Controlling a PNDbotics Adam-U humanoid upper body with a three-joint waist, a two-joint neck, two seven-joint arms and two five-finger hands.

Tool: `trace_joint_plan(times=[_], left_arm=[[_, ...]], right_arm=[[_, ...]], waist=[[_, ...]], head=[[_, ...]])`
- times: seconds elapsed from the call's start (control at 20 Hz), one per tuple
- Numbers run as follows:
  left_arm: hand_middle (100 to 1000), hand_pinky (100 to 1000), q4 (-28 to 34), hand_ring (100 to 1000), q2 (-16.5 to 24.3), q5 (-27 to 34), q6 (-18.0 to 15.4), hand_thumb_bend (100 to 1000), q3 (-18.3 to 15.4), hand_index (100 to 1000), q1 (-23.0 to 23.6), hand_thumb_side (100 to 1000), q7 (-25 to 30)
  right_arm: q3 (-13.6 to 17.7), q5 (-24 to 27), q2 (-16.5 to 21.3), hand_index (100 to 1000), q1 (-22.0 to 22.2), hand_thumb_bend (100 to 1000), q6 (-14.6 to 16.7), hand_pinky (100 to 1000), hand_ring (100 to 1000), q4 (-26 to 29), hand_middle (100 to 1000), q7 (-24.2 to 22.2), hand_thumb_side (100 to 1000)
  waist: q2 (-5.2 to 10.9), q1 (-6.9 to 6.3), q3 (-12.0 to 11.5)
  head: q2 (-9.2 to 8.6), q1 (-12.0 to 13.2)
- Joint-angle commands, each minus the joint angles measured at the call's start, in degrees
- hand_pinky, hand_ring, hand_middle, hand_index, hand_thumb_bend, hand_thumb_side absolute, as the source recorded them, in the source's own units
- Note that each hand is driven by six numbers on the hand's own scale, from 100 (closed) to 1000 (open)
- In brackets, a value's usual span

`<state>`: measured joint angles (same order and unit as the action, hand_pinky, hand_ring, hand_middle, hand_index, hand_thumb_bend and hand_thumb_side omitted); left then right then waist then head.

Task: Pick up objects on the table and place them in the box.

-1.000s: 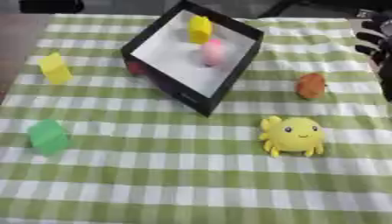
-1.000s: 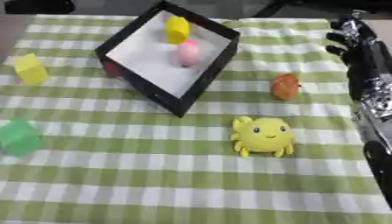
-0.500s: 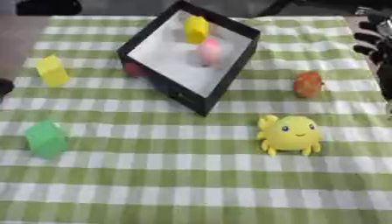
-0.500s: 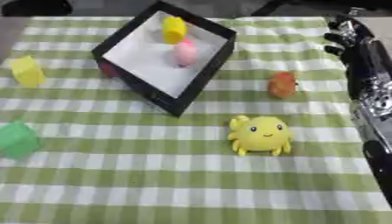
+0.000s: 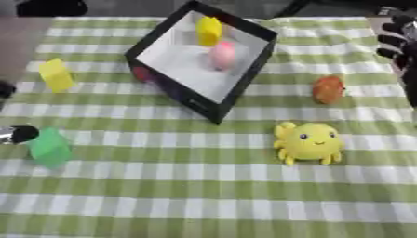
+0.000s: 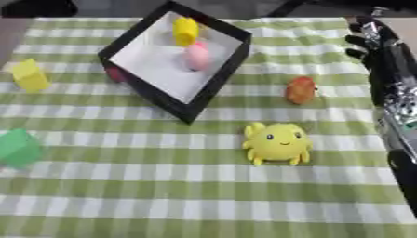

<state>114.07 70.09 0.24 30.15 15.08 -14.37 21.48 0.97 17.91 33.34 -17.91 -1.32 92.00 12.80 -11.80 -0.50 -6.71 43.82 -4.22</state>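
- Four items outside box (image 5: 236,90): yellow block (image 5: 55,74), green block (image 5: 50,148), orange piece (image 6: 300,89), yellow octopus (image 6: 277,142).
- Right hand (image 6: 364,41) right of box, fingers open, empty; left hand (image 5: 15,134) barely visible, fingers can't tell.
- Risk: box sits flat; a bump reaching the octopus could shift it.

Table under a green-and-white checked cloth (image 5: 204,195), black box (image 5: 213,108) with white floor near the far middle, yellow block (image 5: 55,74) and green block (image 5: 50,148) at left, orange object (image 5: 328,89) at right, yellow smiling toy (image 5: 309,142) nearer, small red thing (image 5: 141,73) against the box's left wall
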Motion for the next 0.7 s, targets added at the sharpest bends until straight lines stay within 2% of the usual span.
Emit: trace_joint_plan(times=[0.05,0.25,0.7], left_arm=[[816,850,0.52,842,2.07,-0.99,0.98,664,0.72,892,-1.06,558,1.44],[813,847,-0.09,840,1.55,-2.15,2.01,669,2.51,883,-2.17,551,3.55],[809,839,-4.34,835,-1.56,-6.47,2.56,652,7.02,863,-7.15,476,6.87]], right_arm=[[0.19,-0.1,1.97,882,-0.74,100,0.13,838,852,0.41,820,-0.2,811],[0.05,-0.04,1.85,882,-0.86,100,0.13,838,852,0.41,820,-0.33,811],[-0.16,0.04,1.54,881,-0.79,100,0.05,838,852,0.22,817,-0.57,817]], waist=[[0.37,-0.55,0.05],[0.31,-0.53,0.1],[0.28,-0.55,0.58]], head=[[0.3,0.63],[0.3,1.15],[0.3,1.9]])
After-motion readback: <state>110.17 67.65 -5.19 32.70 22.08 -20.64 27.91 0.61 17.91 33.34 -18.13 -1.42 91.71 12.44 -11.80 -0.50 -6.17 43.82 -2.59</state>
